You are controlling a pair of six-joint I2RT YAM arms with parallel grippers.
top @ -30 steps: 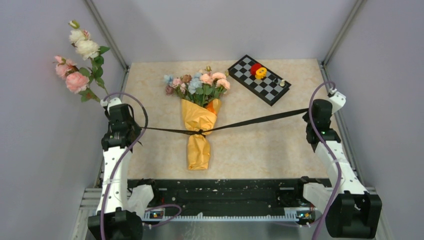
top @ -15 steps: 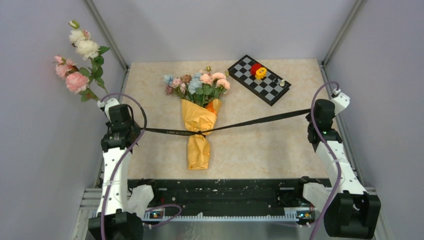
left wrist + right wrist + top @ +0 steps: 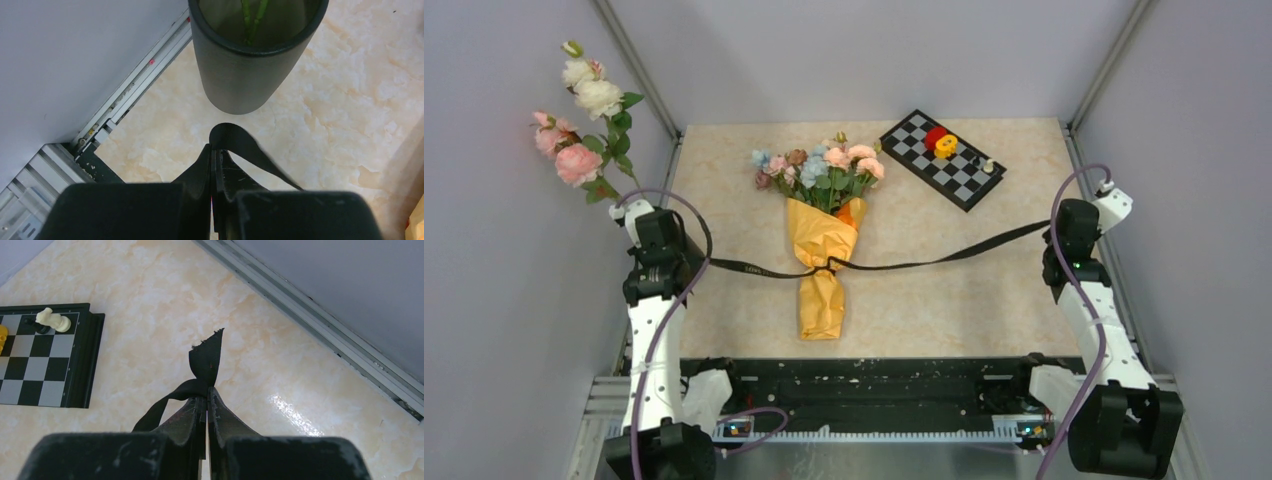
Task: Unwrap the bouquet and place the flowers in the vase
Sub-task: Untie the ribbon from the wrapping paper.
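The left gripper (image 3: 214, 152) and the right gripper (image 3: 206, 399) are each clamping one ribbon (image 3: 944, 256) end; they should be pulling apart evenly, so the bouquet (image 3: 822, 250) is not sliding.

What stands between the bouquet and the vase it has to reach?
No loose object shows there. Only the left claw, shut on one end of the black ribbon, sits just in front of the vase; that ribbon runs back to the bouquet.
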